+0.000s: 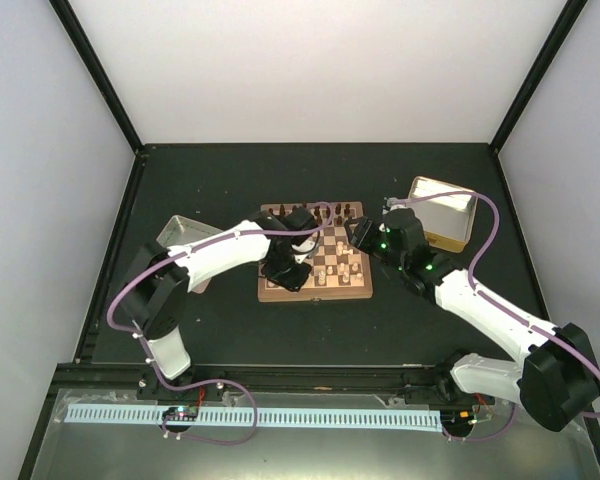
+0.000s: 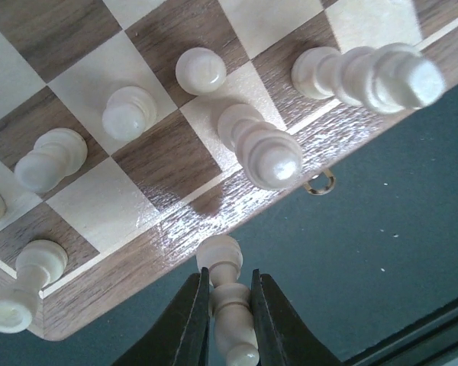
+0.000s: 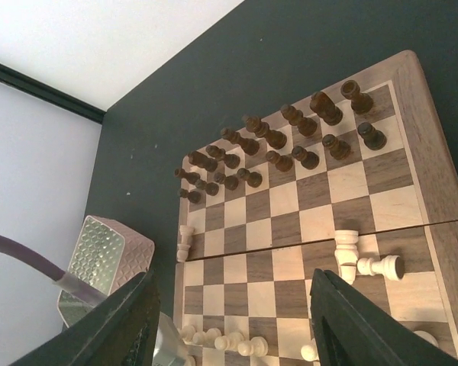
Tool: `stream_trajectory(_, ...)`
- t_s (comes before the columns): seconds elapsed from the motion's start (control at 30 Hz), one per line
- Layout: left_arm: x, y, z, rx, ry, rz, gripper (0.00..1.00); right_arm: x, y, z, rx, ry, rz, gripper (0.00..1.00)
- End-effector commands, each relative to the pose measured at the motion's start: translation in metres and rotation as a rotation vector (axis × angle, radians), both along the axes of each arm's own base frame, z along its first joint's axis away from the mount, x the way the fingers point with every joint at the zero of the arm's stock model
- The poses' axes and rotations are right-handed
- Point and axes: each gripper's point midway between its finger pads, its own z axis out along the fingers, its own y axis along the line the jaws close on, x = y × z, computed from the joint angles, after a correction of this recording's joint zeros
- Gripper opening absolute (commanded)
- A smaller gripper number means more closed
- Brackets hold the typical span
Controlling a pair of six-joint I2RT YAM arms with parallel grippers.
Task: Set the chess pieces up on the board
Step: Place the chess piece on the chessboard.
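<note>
Where the board sits: board [image 1: 320,293] at centre of the top view, on the dark counter [image 1: 230,330], between the left tray [image 1: 185,232] and the right tray [image 1: 442,212].
Left end effector [image 2: 230,278]: closed on one held piece [image 2: 219,253], pale, at bottom centre of the left wrist frame; its head is at the board's brown rim, contact cannot be told.
Right end effector [image 3: 233,305]: fingers wide apart, nothing between them, above the board's right edge in the top view.
Pale pieces [image 2: 128,113]: several upright on squares near the rim; others toppled at lower right of the right wrist frame.
Dark pieces [image 3: 290,145]: two upright rows, upper part of the right wrist frame.
</note>
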Motion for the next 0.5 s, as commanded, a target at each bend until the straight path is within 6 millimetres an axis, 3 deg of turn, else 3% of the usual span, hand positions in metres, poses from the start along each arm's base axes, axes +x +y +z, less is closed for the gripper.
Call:
stream_trajectory(0.0,0.006,0.001,-0.003,0.049,-0.013,-0.005,0.08,0.003,-0.008,-0.007,-0.032,-0.002,-0.019,0.56)
stream_trajectory(0.47,0.025,-0.003,-0.021,0.083,-0.064,0.007,0.11,0.004,-0.008,-0.011,-0.028,0.012,-0.014,0.56)
